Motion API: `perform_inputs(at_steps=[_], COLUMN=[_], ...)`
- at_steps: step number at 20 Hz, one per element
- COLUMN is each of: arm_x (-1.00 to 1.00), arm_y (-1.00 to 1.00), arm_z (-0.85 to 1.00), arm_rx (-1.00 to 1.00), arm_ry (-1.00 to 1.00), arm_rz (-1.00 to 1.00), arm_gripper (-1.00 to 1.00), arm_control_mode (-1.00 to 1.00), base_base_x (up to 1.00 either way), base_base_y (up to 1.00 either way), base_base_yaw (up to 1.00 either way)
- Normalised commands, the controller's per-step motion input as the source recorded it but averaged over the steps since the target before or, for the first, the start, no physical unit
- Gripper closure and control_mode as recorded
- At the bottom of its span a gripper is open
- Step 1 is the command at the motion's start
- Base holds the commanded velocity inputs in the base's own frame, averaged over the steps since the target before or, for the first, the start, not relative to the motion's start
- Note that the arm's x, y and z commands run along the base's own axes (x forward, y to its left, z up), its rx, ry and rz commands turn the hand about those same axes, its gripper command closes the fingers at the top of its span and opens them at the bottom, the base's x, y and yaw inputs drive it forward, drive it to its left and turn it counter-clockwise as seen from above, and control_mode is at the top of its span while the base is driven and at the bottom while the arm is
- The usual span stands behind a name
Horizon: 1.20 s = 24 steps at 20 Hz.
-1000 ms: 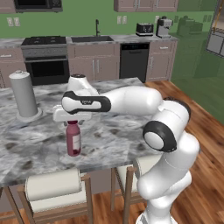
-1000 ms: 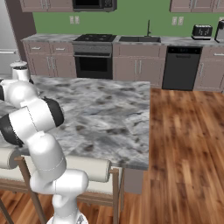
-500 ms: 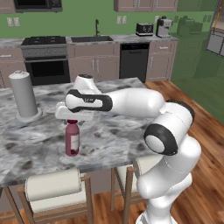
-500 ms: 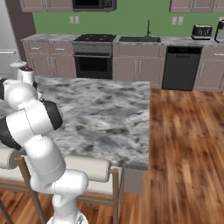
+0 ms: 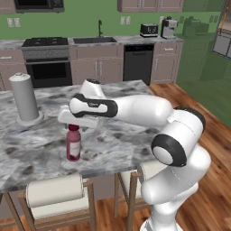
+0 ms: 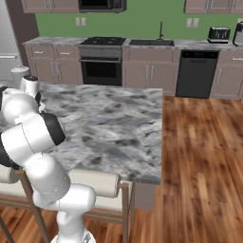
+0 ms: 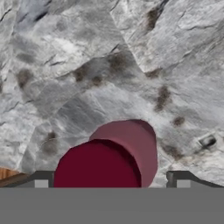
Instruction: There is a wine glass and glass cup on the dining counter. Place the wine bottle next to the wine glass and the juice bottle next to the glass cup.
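The juice bottle (image 5: 73,144), small and dark red with a maroon cap, stands upright on the marbled dining counter (image 5: 122,140), near its front edge. My gripper (image 5: 73,127) hangs directly over the cap, pointing down. In the hand view the maroon cap and red shoulder of the juice bottle (image 7: 118,157) sit between my fingertips (image 7: 42,179), and only the right finger stands clear of the bottle's sides. The gripper (image 7: 111,181) is open. The wine bottle, the wine glass and the glass cup are out of view.
A grey paper towel roll (image 5: 25,97) stands upright at the counter's back left. Cushioned wooden stools (image 5: 54,194) are tucked under the near edge. The counter edge (image 6: 159,142) drops to wooden floor on the right. Wall cabinets, stove and dishwasher line the back.
The jaws have opened wide and let go of the juice bottle, which stays standing on the counter. The arm has shifted.
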Motion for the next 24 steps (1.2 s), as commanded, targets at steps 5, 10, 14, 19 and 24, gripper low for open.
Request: perform_inputs(at_steps=[5, 10, 14, 19, 24], arm_x=[-0.02, 0.0, 0.0, -0.01, -0.09], arm_y=[0.0, 0.0, 0.0, 0.0, 0.0], arm_z=[0.07, 0.2, 0.29, 0.33, 0.31], arm_rx=[0.0, 0.0, 0.0, 0.0, 0.0], arm_ry=[0.0, 0.0, 0.0, 0.0, 0.0], arm_rz=[-0.03, -0.01, 0.0, 0.0, 0.0], arm_gripper=[-1.0, -1.0, -1.0, -1.0, -1.0], arm_control_mode=[-1.0, -1.0, -1.0, -1.0, -1.0], base_base_x=[0.0, 0.0, 0.0, 0.0, 0.0], base_base_y=[0.0, 0.0, 0.0, 0.0, 0.0], base_base_yaw=[0.0, 0.0, 0.0, 0.0, 0.0])
